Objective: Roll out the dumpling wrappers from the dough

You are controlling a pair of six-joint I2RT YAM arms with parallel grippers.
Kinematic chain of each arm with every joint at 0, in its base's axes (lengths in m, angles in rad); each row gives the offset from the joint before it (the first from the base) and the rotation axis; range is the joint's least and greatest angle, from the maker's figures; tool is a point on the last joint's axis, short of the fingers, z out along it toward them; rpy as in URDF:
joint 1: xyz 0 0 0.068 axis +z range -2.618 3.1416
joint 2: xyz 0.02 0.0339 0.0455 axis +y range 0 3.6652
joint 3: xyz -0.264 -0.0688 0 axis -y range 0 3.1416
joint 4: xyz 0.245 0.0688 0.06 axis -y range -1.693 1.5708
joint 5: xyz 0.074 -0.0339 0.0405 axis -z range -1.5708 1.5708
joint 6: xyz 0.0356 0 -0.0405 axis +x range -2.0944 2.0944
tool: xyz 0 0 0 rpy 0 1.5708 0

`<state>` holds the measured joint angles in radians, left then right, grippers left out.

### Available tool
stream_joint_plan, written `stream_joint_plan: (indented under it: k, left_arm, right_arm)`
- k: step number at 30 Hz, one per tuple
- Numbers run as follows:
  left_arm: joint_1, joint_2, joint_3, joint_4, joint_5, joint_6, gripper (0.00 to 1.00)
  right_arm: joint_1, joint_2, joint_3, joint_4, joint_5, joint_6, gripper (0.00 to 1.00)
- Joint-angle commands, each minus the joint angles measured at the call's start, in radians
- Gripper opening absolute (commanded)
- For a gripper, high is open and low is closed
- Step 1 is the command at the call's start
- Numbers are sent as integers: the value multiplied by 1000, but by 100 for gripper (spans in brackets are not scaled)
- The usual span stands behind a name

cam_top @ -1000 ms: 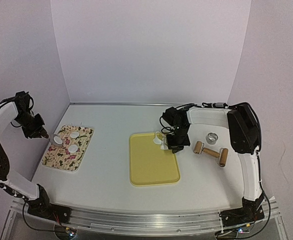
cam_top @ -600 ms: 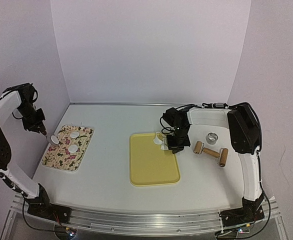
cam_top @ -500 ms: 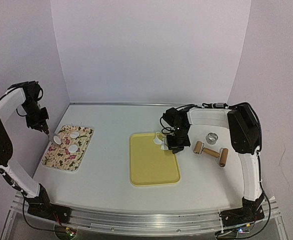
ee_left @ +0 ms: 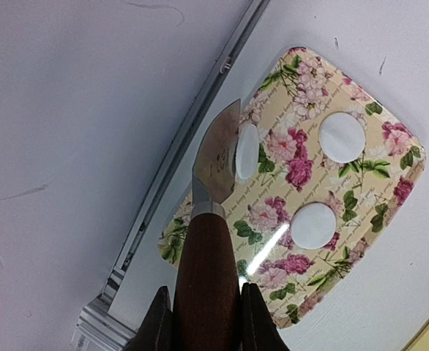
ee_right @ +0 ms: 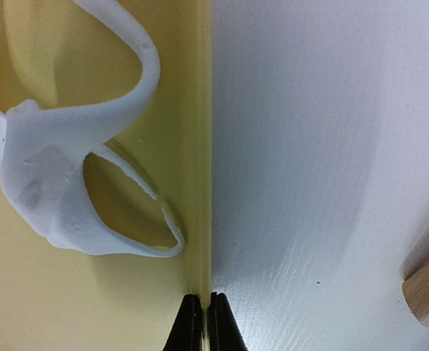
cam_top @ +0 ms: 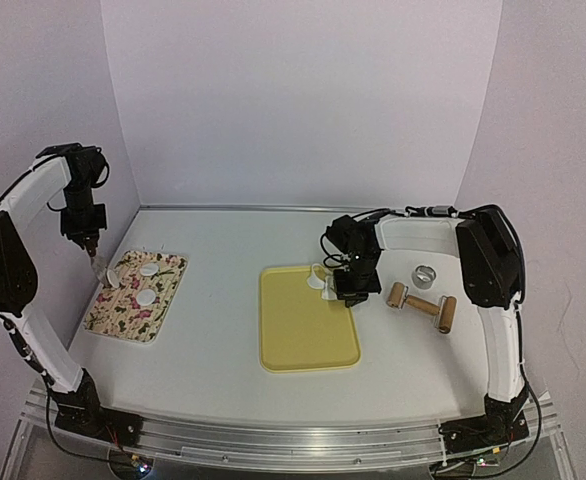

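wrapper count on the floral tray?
3. One wrapper at the tray's far end, one mid-tray, one at its left edge beside the spatula. None seem hidden.

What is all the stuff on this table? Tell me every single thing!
dumpling wrappers: three, white, on the flowery tray
flowery tray: one, cream with pink flowers, table's left side
yellow tray: one, yellow, middle
leftover dough: one holey scrap, white, yellow tray's far right corner
rolling pin: one, wooden, right of yellow tray
ring cutter: one, shiny metal, behind rolling pin
scraper: one, brown handle, metal blade, over flowery tray's edge
left tool: shut on the scraper's handle
right tool: shut on yellow tray's right rim
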<state>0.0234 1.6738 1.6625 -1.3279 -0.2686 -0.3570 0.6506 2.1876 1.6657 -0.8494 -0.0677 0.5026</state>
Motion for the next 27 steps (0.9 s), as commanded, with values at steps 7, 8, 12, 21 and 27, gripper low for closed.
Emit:
stream_joint_plan:
  k: [7,8,12,21,27]
  left_arm:
    - [-2,-100,-40,-23,104,-13,0]
    - [-2,-103,-30,-37,83,-16,0]
    - [-2,-142,32,-79,-33,-34,0]
    - [0,-275,-83,135,252,-46,0]
    - [0,-343,-171,343,495,-91,0]
  right_arm:
    - [0,-38,5,-16,62,-2,0]
    - [0,-38,6,-16,62,-2,0]
    - [0,-35,8,-14,58,-2,0]
    - [0,-30,20,-14,59,-6,0]
    - [-1,-70,9,-16,70,0,31]
